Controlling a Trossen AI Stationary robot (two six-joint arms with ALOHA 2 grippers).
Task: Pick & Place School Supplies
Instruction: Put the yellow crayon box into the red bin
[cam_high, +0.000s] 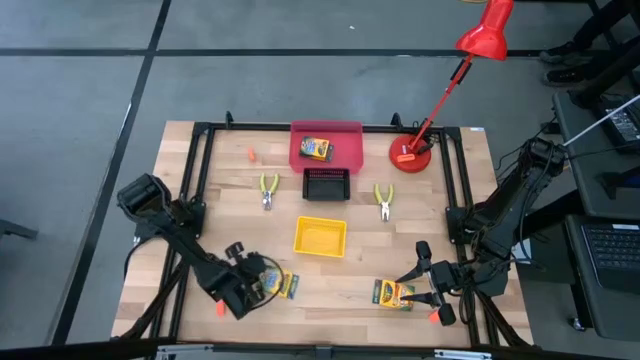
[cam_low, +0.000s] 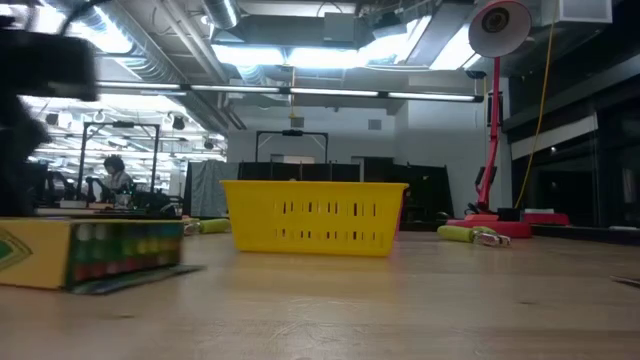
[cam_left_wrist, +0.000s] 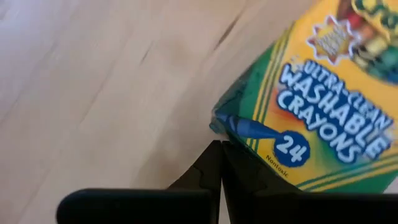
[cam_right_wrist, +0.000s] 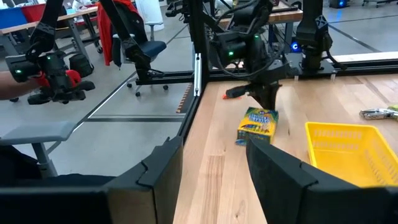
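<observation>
Left pincer (cam_high: 250, 285), fingers together, hangs low beside a yellow-and-green cardboard crayon box (cam_high: 282, 284); right pincer (cam_high: 432, 283) spread apart. Red plastic tray (cam_high: 345, 140) holds another crayon box (cam_high: 316, 149).

One camera hangs above me and looks straight down on the whole wooden table (cam_high: 330, 275), both my arms included, while another sits at the table's surface and looks level across it into the room, very near a crayon box (cam_low: 85, 252) and facing the yellow tray (cam_low: 313, 216). My left wrist camera presses close over the crayon box (cam_left_wrist: 323, 99) beside my left gripper (cam_left_wrist: 219, 163). My right wrist camera looks far along the table past my right gripper (cam_right_wrist: 211, 165), sharing the yellow tray (cam_right_wrist: 348, 149) with the other two.
</observation>
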